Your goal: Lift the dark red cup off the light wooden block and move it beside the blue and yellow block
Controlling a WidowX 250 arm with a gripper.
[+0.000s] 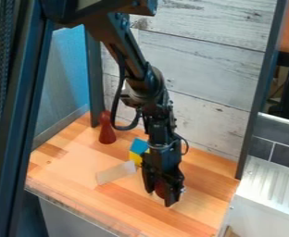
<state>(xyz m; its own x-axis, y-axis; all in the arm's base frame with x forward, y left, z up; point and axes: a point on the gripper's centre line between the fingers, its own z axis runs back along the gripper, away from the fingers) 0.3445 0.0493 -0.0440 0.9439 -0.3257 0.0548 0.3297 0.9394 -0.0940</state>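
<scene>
Low over the front middle of the wooden surface hangs the gripper (pixel 160 196), pointing down, its fingers on either side of a dark red object (pixel 160 187). Most of that object is hidden by the fingers. Just behind and left of the gripper is a block with a blue top (pixel 138 145) and a yellow side (pixel 135 158), partly covered by the arm. A pale, flat rectangular block (pixel 116 172) lies to the gripper's left. Farther back on the left, a red pin-shaped piece (pixel 107 128) stands upright.
Whitewashed planks (pixel 203 69) rise behind the wooden surface (pixel 72 166), with a blue panel (pixel 66 69) at the left. Dark posts stand at both sides, the nearest along the left edge. A white ridged unit (pixel 267 185) is at the right.
</scene>
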